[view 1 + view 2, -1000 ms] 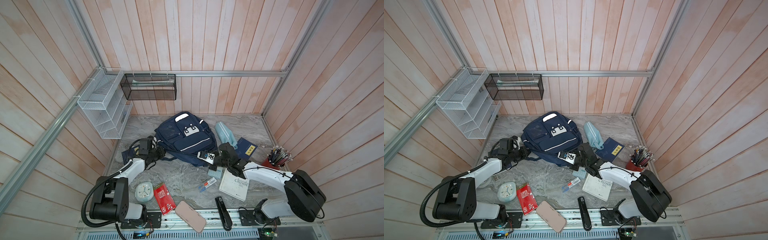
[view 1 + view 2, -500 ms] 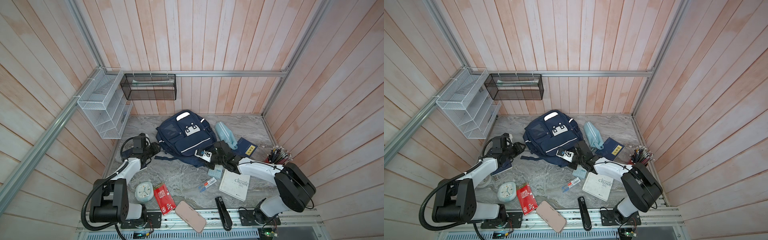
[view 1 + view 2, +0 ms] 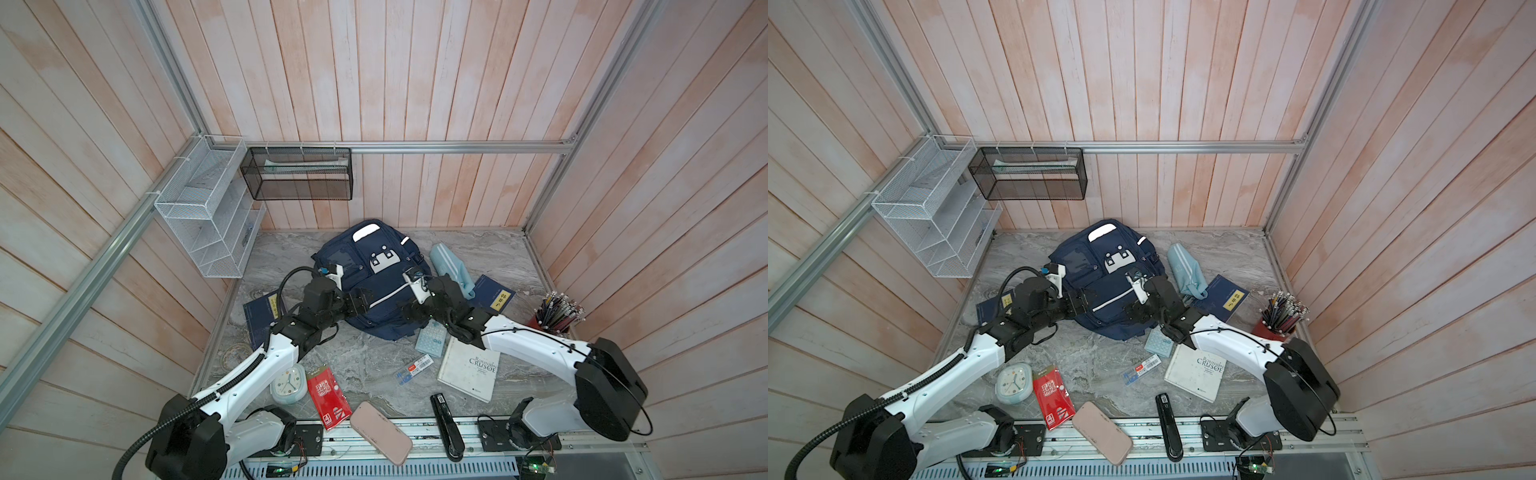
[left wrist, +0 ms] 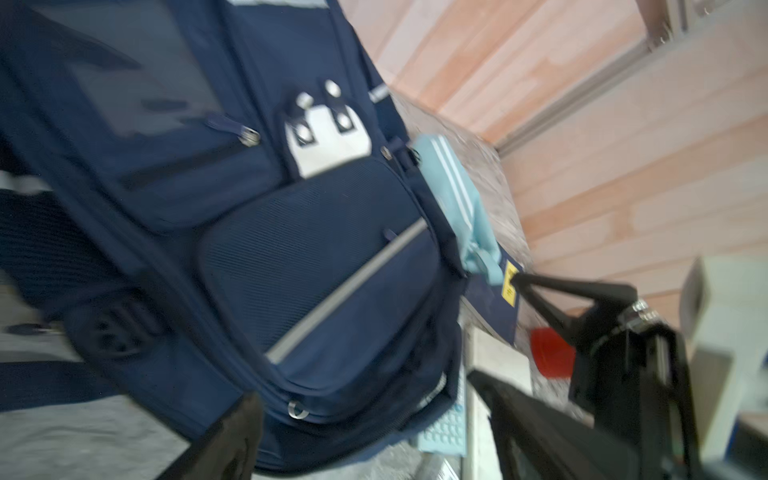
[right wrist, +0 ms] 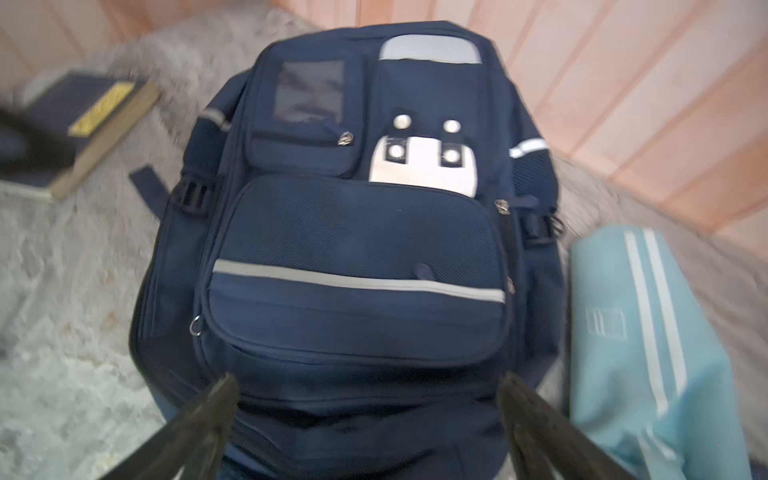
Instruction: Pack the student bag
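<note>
Both arms' jaws apart, empty; large navy-blue fabric backpack just ahead.
Looks soft, floppy; I'd pinch a strap or seam.

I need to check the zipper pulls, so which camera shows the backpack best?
The right wrist view: the backpack fills the frame front-on, with its zipper pulls easy to see. The left wrist view shows it tilted, blurred and cropped. Both top views show it small and far off.

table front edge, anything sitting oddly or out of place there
Yes: the pink case lies askew, jutting past the table's front edge onto the metal rail, and the black stapler beside it overhangs the same edge.
</note>
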### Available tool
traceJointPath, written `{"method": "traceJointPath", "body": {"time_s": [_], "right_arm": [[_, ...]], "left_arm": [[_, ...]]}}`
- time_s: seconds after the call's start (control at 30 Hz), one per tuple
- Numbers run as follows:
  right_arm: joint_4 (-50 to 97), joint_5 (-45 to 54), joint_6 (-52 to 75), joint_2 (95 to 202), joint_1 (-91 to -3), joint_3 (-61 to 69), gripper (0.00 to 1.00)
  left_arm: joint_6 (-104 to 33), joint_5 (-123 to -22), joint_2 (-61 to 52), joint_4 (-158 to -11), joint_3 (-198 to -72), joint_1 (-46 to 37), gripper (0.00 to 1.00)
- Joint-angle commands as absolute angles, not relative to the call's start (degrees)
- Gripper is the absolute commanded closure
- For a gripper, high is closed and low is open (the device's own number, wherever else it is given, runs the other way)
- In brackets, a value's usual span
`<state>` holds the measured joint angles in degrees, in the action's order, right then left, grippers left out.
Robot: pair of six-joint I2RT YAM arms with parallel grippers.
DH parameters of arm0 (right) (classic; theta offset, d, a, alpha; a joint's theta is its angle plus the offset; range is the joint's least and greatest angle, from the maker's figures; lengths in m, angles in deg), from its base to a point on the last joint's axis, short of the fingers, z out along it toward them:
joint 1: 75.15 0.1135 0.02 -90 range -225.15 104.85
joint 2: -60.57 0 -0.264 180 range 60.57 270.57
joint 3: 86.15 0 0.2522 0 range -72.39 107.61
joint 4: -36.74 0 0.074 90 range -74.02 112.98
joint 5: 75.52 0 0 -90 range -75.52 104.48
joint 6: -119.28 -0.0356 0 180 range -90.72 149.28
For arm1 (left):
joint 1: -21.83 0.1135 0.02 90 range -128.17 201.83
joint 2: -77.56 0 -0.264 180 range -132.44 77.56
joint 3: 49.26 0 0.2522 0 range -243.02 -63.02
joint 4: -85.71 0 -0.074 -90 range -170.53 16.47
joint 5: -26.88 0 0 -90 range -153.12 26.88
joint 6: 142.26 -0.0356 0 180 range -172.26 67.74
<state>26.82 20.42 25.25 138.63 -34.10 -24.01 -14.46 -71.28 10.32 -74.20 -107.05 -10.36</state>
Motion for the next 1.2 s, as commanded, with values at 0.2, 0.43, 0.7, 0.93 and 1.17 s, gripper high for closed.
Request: {"method": "traceJointPath", "body": {"time_s": [0.2, 0.43, 0.7, 0.93, 1.17], "right_arm": [[18.6, 14.5, 6.2, 124.1, -43.8, -34.5, 0.02], [10.3, 13.4, 0.3, 121.3, -46.9, -38.5, 0.2], [-2.9, 21.2, -12.0, 113.9, -55.1, -46.2, 0.03], [-3.6, 22.6, -15.4, 119.5, -59.4, -47.7, 0.02], [-0.9, 18.5, -13.5, 120.7, -66.3, -49.1, 0.02]], "left_arm": [[-31.8, -54.5, -8.3, -68.1, -122.8, -24.0, 0.27], [-40.5, -53.5, -23.0, -68.7, -132.6, -24.1, 0.43], [-33.4, -52.2, -25.6, -68.4, -138.2, -28.3, 0.33], [-27.9, -61.7, -25.2, -67.4, -142.5, -34.8, 0.43], [-20.0, -78.3, -34.1, -75.5, -142.7, -35.7, 0.62]]}}
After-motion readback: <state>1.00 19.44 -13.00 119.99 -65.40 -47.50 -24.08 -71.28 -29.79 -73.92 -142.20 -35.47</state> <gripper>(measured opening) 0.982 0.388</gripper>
